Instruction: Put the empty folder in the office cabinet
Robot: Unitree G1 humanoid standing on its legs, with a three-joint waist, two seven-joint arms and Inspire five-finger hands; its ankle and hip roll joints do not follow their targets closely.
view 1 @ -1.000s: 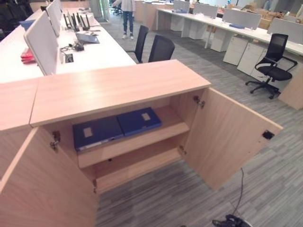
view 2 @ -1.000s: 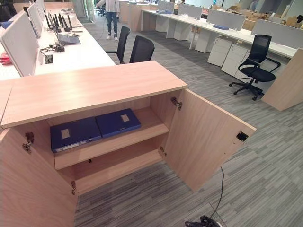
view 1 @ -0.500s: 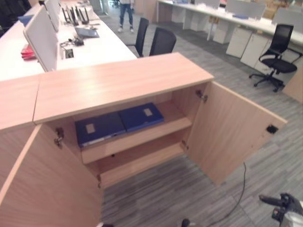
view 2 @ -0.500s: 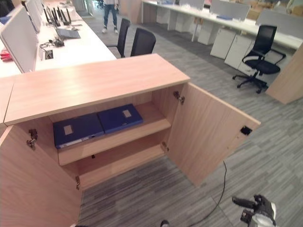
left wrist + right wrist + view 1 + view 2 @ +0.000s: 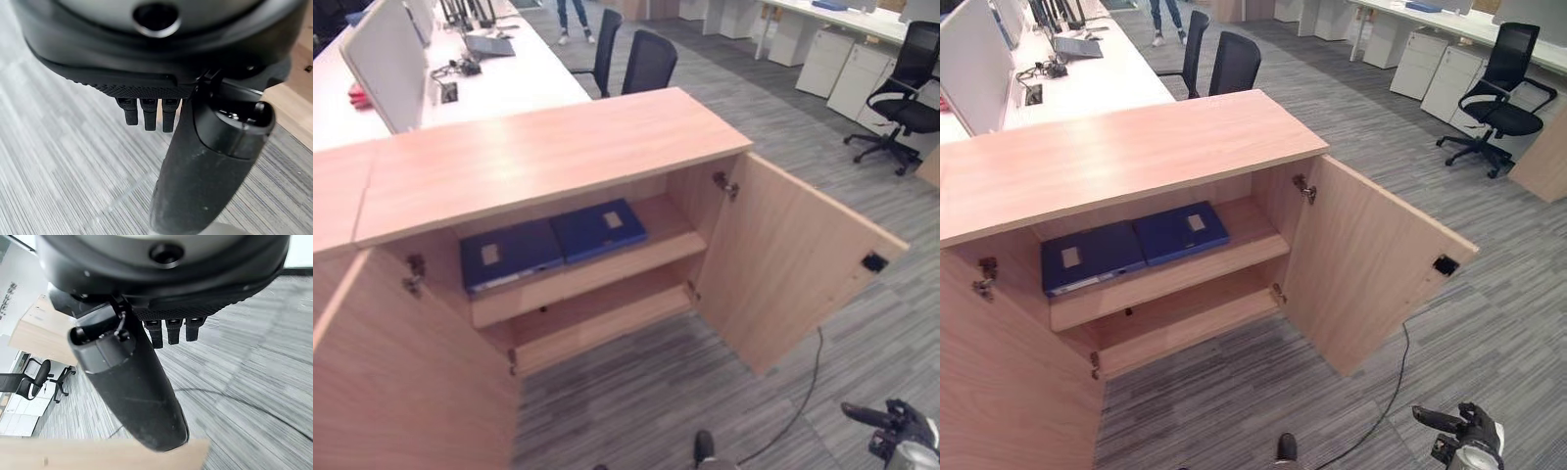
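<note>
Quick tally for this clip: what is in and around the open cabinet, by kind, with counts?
Blue folders on the upper shelf: 2, left and right
Open cabinet doors: 2, left and right
Black office chairs: 3
Robot hands, both holding nothing: 2, left robot hand and right robot hand
Total: 9

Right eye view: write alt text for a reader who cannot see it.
An open wooden office cabinet holds two blue folders lying flat side by side on its upper shelf. Its right door stands swung open over grey carpet, and the robot's right hand shows at the lower right.
</note>
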